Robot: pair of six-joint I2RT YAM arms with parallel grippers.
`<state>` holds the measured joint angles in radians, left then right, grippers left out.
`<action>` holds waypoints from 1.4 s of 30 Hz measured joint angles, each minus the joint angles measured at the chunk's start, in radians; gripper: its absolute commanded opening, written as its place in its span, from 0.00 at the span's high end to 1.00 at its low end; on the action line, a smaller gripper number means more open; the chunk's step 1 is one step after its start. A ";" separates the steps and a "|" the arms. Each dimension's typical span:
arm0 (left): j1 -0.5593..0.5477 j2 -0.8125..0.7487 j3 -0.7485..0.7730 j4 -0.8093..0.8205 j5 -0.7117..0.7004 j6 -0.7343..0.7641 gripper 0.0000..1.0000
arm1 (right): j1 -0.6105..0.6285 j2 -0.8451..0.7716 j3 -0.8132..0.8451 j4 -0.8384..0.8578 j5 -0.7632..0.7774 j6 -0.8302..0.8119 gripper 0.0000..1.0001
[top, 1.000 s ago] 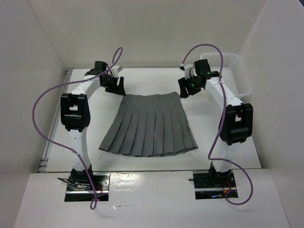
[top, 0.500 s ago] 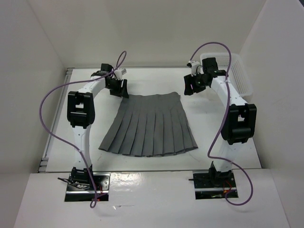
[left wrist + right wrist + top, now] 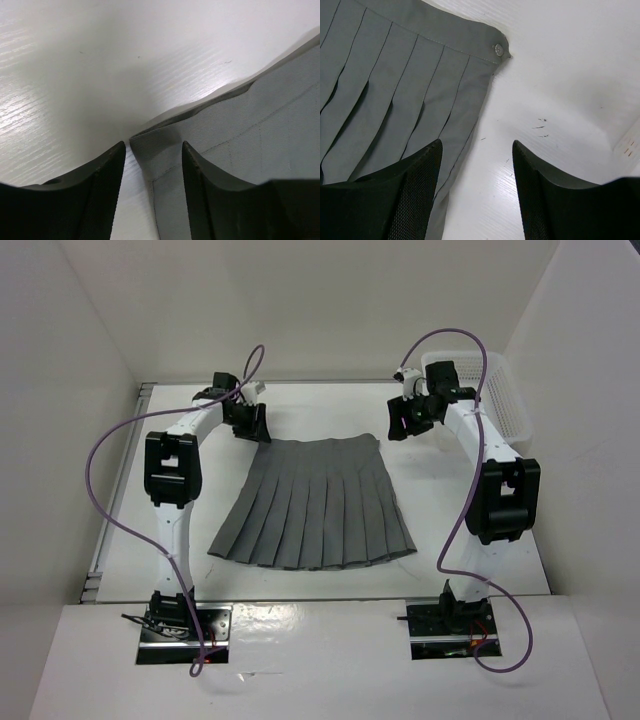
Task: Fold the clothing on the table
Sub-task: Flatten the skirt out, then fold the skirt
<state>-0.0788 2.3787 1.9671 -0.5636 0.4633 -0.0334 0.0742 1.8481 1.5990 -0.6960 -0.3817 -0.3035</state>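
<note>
The clothing (image 3: pixel 315 505), a dark grey pleated skirt, lies flat on the white table (image 3: pixel 450 540) with its waistband at the far side. My left gripper (image 3: pixel 252 426) is low at the waistband's far-left corner. In the left wrist view that corner (image 3: pixel 150 145) sits between the open fingers of the left gripper (image 3: pixel 153 145), just inside the left finger, and the fabric runs on past the right one. My right gripper (image 3: pixel 398 423) hovers open just right of the far-right waistband corner. The right wrist view shows the right gripper (image 3: pixel 476 142) over bare table, with the pleats (image 3: pixel 395 75) to its left and a waist button (image 3: pixel 498 48) ahead of it.
A white mesh basket (image 3: pixel 495 390) stands at the back right, close behind the right arm. White walls enclose the table on three sides. A metal rail (image 3: pixel 118 480) runs along the left edge. Purple cables loop off both arms.
The left gripper has dropped onto the skirt's far-left corner and its jaws have narrowed. The right gripper shifted slightly right and back, then held still.
</note>
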 measured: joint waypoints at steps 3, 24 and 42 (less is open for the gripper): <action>0.002 -0.013 -0.042 0.036 0.007 -0.003 0.51 | 0.000 0.000 0.000 0.000 0.000 0.000 0.37; 0.005 -0.037 -0.098 0.052 -0.013 -0.027 1.00 | 0.000 0.161 0.055 0.050 -0.054 0.042 0.43; 0.005 -0.069 -0.154 0.085 -0.023 -0.022 1.00 | 0.000 0.395 0.275 0.111 -0.122 0.087 0.53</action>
<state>-0.0734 2.3100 1.8126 -0.4786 0.4408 -0.0555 0.0742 2.2429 1.8736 -0.5854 -0.5034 -0.2169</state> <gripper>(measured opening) 0.009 0.478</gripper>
